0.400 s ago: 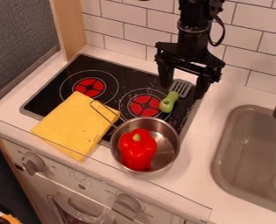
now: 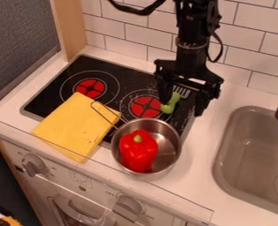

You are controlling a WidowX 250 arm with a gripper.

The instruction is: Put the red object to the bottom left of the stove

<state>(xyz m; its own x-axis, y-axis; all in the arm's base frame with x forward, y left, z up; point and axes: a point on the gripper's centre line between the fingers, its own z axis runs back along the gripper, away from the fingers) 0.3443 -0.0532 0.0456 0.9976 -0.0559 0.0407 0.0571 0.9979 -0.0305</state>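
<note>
At the front left corner of the stove lay a yellow cloth, partly on its dark top and partly past its front edge. That corner was where the task wanted the red object, so it seemed the drop would have to come down on the cloth. A thin wire handle stretched above the cloth from the metal pot, which sat at the stove's front right corner. Inside the pot was the red pepper, its green stem facing up; it had not been delivered. On the stove's right side lay a spatula with a green handle. Over that same side hung the gripper, fingers spread wide on either side of the spatula, nothing held. The step in hand looked to be the approach, with the grasp yet to be made. The next move called for going toward the stove's front, clear of the spatula, and lowering around the pepper inside the pot wall. Coming down off-centre could catch the rim, and a low carry leftward could snag the wire handle.
</note>
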